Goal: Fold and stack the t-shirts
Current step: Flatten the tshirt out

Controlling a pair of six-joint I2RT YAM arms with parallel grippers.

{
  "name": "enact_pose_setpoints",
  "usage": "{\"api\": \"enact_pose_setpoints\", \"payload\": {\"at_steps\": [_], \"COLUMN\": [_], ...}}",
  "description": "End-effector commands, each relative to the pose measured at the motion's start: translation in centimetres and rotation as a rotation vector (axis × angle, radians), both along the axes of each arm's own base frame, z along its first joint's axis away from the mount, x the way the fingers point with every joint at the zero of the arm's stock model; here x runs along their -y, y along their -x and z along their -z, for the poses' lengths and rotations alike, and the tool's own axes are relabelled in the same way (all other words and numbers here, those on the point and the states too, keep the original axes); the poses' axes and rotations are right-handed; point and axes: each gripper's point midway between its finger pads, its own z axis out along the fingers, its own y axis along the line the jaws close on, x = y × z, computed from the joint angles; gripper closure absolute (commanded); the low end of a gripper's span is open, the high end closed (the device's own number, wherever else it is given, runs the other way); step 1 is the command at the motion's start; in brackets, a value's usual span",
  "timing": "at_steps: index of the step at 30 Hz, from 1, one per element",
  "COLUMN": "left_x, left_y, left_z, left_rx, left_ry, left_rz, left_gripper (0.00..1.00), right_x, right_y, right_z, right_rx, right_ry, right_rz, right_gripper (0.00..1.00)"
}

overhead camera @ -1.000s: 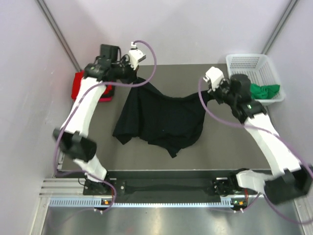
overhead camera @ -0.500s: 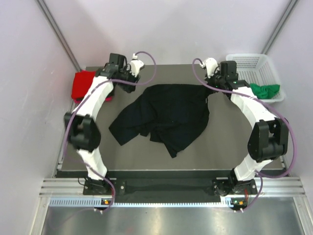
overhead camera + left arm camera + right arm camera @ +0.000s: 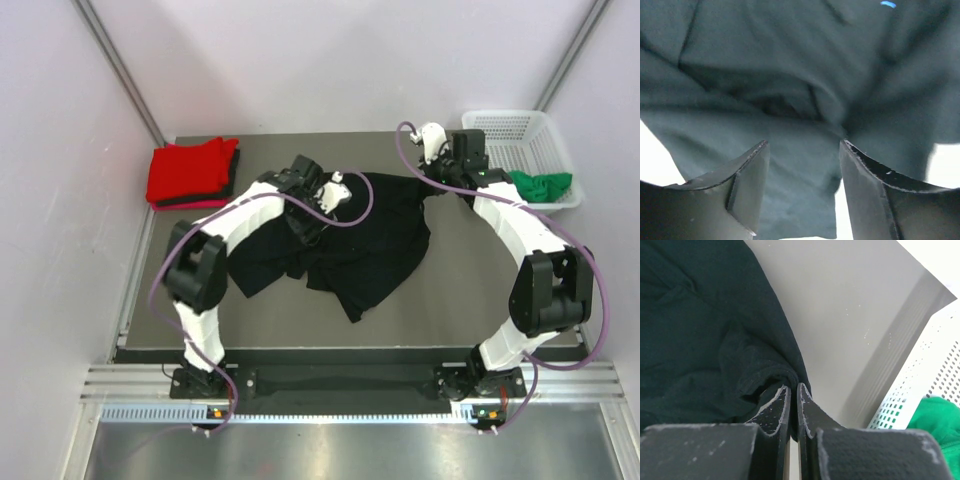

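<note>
Pinching the far right corner of the black t-shirt, the right gripper has its fingers clamped flat together on a small fold of cloth, close to the white mesh basket that holds the green t-shirt. The black shirt lies crumpled across the middle of the table, its long axis running from that held far right corner down to a bunched mass at the near left. The left gripper hangs over the middle of the shirt with its fingers spread and nothing between them. Its wrist view is filled with dark folds just below the tips, though whether they touch the cloth is hard to say. The left arm is clearly the nearer one to the loose half, so the next grasp likely falls to it: the shirt's unheld far edge lies beyond its gripper, while the bunched part trails toward the near left. A folded red t-shirt sits at the far left, well apart.
</note>
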Motion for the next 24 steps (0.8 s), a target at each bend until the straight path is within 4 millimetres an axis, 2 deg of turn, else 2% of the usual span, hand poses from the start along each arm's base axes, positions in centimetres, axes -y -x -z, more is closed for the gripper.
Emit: {"api": "enact_pose_setpoints", "payload": {"at_steps": [1,5,6,7,8,9,10,13,14,15,16,17,18,20,21,24], "left_x": [0.6,1.6,1.7,1.9,1.4,1.8,1.8,1.1,0.9,0.7,0.6,0.3,0.4,-0.1,0.2,0.1], "left_y": [-3.1,-4.0,-4.4,-4.5,-3.8,-4.1,-3.6,-2.6,-2.3,-1.8,-1.5,-1.3,-0.5,0.2,1.2,2.1], "left_z": [-0.7,0.9,1.5,1.5,1.8,1.5,1.4,-0.2,-0.7,-2.0,-2.5,-3.9,-3.5,-3.8,-2.9,-1.1], "left_rx": [0.039,0.009,0.005,0.006,-0.034,-0.043,-0.067,-0.066,-0.057,-0.038,-0.027,0.009,0.005,0.044,0.042,0.044], "left_ry": [-0.042,-0.087,-0.108,-0.123,-0.156,-0.149,-0.149,-0.147,-0.144,-0.131,-0.131,-0.122,-0.135,-0.200,-0.240,-0.321], "left_rz": [-0.079,-0.095,-0.099,-0.100,-0.107,-0.119,-0.116,-0.112,-0.111,-0.115,-0.117,-0.124,-0.110,-0.098,-0.072,-0.059], "left_gripper": [0.38,0.39,0.42,0.47,0.70,0.87,0.98,1.00,0.97,0.70,0.56,0.38,0.26,0.25,0.23,0.23], "right_x": [-0.2,0.0,0.0,0.0,0.1,0.1,0.1,0.3,0.3,0.4,0.5,0.3,0.2,0.2,0.2,0.0], "right_y": [-0.2,0.3,0.4,0.4,0.4,0.5,0.5,0.3,0.2,0.1,0.1,0.0,0.0,-0.1,-0.2,-0.5], "right_z": [-2.4,-1.7,-1.5,-1.5,-1.5,-1.5,-1.4,-1.5,-1.5,-1.6,-1.5,-1.5,-1.5,-1.2,-1.4,-1.3], "right_rx": [0.064,0.054,0.048,0.051,0.050,0.050,0.049,0.052,0.052,0.053,0.049,0.050,0.050,0.040,0.043,0.040], "right_ry": [-0.039,-0.028,-0.028,-0.027,-0.026,-0.026,-0.025,-0.025,-0.026,-0.028,-0.029,-0.031,-0.032,-0.033,-0.036,-0.043], "right_rz": [-0.007,-0.010,-0.009,-0.008,-0.009,-0.009,-0.008,-0.004,-0.003,0.000,0.002,-0.001,-0.002,-0.005,-0.005,-0.005], "right_gripper": [1.00,1.00,1.00,1.00,1.00,1.00,1.00,1.00,1.00,1.00,1.00,1.00,1.00,1.00,1.00,1.00]}}
